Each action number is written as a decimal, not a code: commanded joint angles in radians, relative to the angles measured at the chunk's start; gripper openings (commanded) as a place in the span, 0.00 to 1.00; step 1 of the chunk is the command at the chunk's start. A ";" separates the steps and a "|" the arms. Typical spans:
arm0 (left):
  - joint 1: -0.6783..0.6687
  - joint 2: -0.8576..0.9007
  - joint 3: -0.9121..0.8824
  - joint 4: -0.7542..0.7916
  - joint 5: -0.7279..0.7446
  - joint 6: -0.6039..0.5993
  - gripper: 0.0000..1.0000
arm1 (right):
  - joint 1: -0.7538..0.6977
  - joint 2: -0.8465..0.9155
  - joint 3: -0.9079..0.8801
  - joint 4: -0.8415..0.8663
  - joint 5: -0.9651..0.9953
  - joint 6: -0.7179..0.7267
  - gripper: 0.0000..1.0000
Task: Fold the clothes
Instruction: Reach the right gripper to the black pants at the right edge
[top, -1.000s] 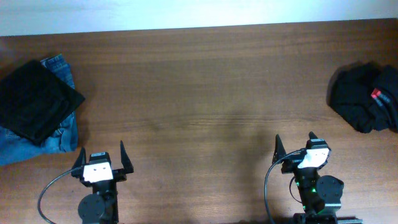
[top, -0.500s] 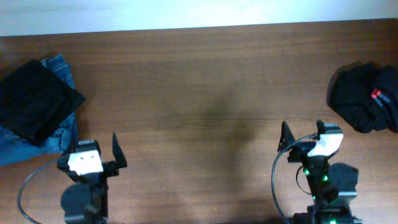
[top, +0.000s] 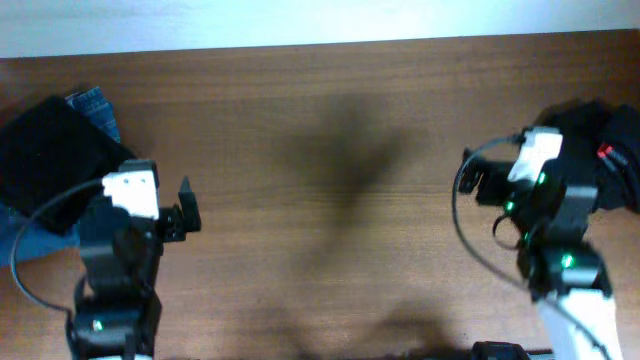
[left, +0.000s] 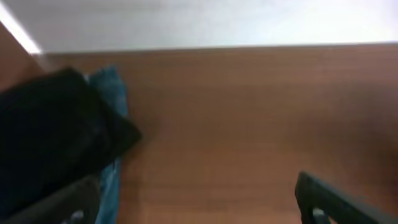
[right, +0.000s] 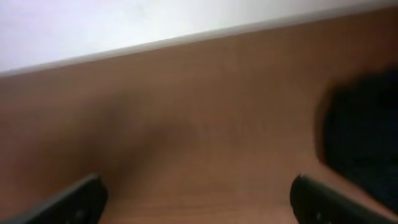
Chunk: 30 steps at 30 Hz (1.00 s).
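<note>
Brown wooden table (top: 320, 120), its far edge meeting a white wall (top: 300, 20) that runs the full width of the overhead view.

Left gripper (left: 193, 208): its two dark fingers sit at the bottom corners of the left wrist view, wide apart, with table wood and a strip of blue denim between them. It holds nothing. Ahead of it, bare wood runs up to the far edge.

Right gripper (right: 202, 202): its fingers are likewise spread to the bottom corners of its wrist view, with nothing between them. Bare wood lies ahead as far as the wall line.

Open room: overhead, a broad stretch of bare wood separates the two arms, crossed only by their soft shadows.

The clothes (top: 585, 125) lie at the right edge of the table, running out of the overhead view. The right arm stands just beside them and overlaps their near side. In the right wrist view they are a blurred dark mass (right: 360, 137) to the right of the fingers, apart from them. They form a crumpled black heap, not folded, with a small red label (top: 604, 152) and a grey strip next to it.

At the left edge, a folded black cloth (top: 50, 160) rests on blue denim jeans (top: 95, 105), just left of the left arm.
</note>
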 joint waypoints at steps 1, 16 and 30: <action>-0.004 0.093 0.119 -0.064 0.040 -0.010 1.00 | -0.066 0.122 0.166 -0.081 0.011 0.004 0.99; -0.004 0.248 0.249 -0.138 0.269 -0.010 0.99 | -0.400 0.657 0.640 -0.184 0.167 -0.297 0.99; -0.004 0.248 0.249 -0.138 0.269 -0.011 0.99 | -0.425 0.948 0.731 -0.115 0.393 -0.363 0.99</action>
